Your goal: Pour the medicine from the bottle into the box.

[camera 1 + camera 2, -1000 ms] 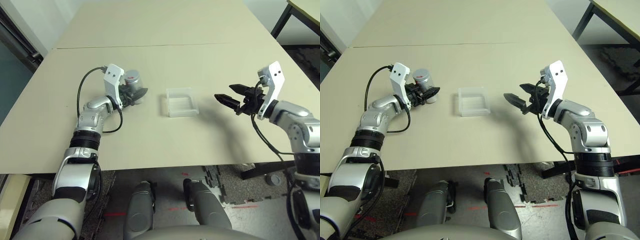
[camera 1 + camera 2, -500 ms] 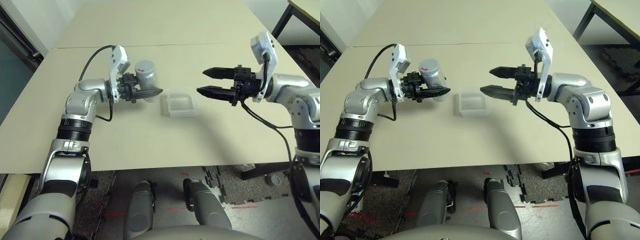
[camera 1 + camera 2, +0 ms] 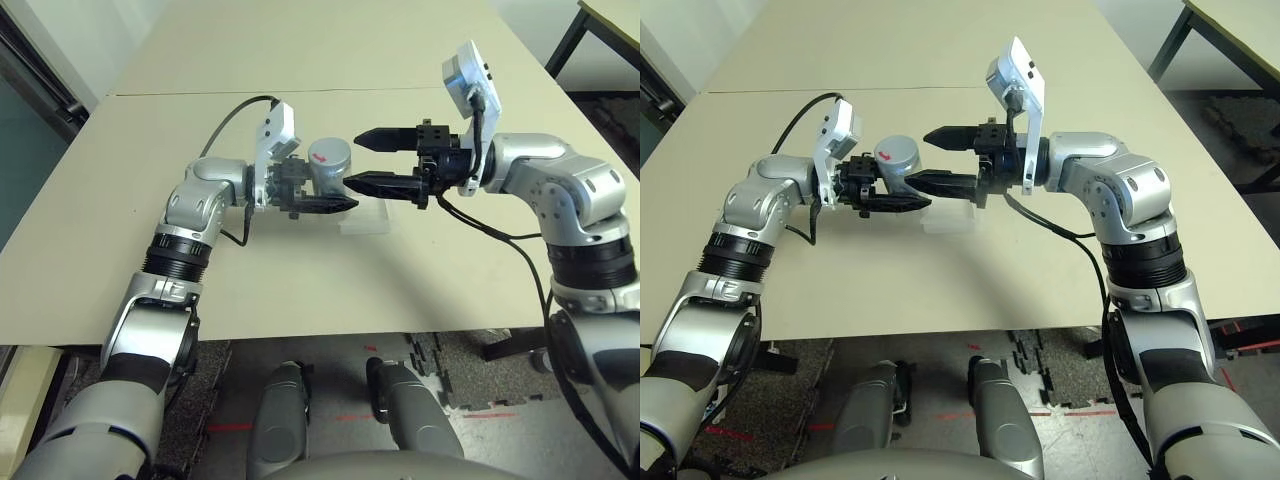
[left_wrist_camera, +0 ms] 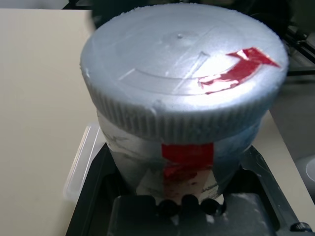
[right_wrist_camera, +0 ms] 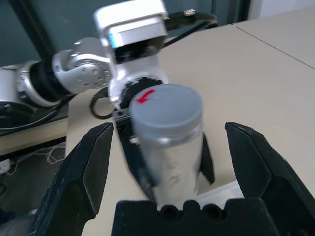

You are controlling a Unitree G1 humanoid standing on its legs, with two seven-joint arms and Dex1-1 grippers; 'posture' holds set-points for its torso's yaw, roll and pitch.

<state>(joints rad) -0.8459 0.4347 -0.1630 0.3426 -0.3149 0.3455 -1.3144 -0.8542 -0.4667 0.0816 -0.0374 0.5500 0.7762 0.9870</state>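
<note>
Worktop [image 3: 300, 290]: pale, wide, a seam running across near its far edge; all the action is around its middle.

Left claw [image 3: 322, 194] is clenched on the bottle [image 3: 329, 167], holding it upright and lifted off the worktop, gripped low on the body so the cap [image 5: 166, 107] stands free above the fingers. Right claw [image 3: 368, 158] is spread wide, pointing toward the left claw, one finger on each side of the cap, not yet touching it as far as you can judge.

The box [image 3: 367, 218] sits on the worktop just below and behind the two claws, partly hidden by them. The medicine can't be seen; presumably inside the bottle.

Step in hand, by my reading: uncapping.
- Centre the right claw on the cap's ribbed rim, not the bottle body.
- Close squarely, then twist the way the red arrow [image 4: 236, 69] points.
- Keep the bottle upright and steady; a tilt once the cap loosens could scatter pellets outside the box.
</note>
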